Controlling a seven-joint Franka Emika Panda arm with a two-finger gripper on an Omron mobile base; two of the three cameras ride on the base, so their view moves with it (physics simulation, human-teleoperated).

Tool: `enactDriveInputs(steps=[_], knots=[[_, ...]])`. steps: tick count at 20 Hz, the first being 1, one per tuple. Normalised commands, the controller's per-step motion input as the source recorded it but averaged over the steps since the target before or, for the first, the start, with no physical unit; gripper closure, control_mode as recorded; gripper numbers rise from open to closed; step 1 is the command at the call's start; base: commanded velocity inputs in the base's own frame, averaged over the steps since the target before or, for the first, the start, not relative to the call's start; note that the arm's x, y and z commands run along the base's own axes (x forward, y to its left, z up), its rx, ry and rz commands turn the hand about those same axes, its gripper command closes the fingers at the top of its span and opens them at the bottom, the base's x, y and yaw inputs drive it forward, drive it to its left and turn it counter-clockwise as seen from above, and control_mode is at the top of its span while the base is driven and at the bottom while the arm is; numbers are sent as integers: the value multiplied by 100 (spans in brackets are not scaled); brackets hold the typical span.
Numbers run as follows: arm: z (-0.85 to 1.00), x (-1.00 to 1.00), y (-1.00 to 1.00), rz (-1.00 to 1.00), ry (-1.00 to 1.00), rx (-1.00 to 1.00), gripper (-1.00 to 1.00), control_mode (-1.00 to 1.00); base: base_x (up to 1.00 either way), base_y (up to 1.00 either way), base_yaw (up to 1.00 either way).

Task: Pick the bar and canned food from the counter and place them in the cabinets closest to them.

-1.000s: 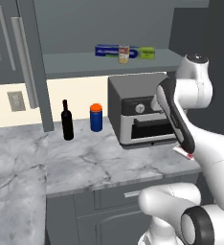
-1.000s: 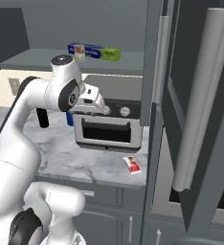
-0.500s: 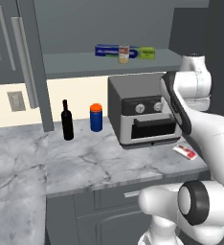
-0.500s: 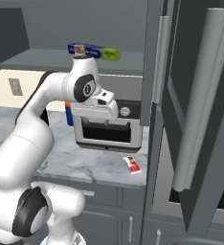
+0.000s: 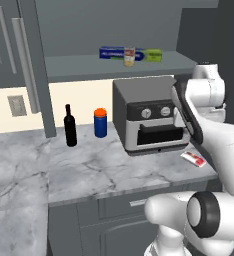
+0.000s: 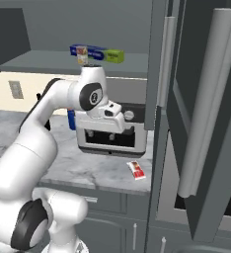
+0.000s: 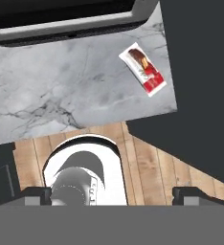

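The arm has swung from the oven (image 5: 148,120) front toward the bar (image 7: 143,69). The can (image 5: 129,56) is shelved. Lower the wide-open, empty gripper (image 7: 111,194) onto it.

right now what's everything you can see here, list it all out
bar: one, red and white, flat on the counter right of the oven
can: one, beige label, on the open cabinet shelf
long box: one, blue with a green end, on the shelf behind the can
toaster oven: one, dark grey, on the counter
bottle: one, black, on the counter
canister: one, blue with orange lid, beside the bottle
counter: one, grey-veined white marble
cabinet door: one, dark grey, swung open at right
pincer: one, dark tips, open, empty, above the counter edge
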Motion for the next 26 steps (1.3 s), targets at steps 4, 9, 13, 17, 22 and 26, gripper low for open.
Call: enactDriveInputs(steps=[4,9,13,17,22,26], knots=[[-30,-44,0,10,0,0,-100,-100,0,0,0],[-33,-9,0,14,0,0,-100,-100,0,0,0],[-4,11,0,14,-2,0,-100,-100,0,0,0],[-5,4,-28,13,0,0,-100,-100,0,0,0],[-15,4,-43,15,-11,2,-100,-100,0,0,0],[-24,0,-11,20,-22,6,-100,-100,0,0,0]])
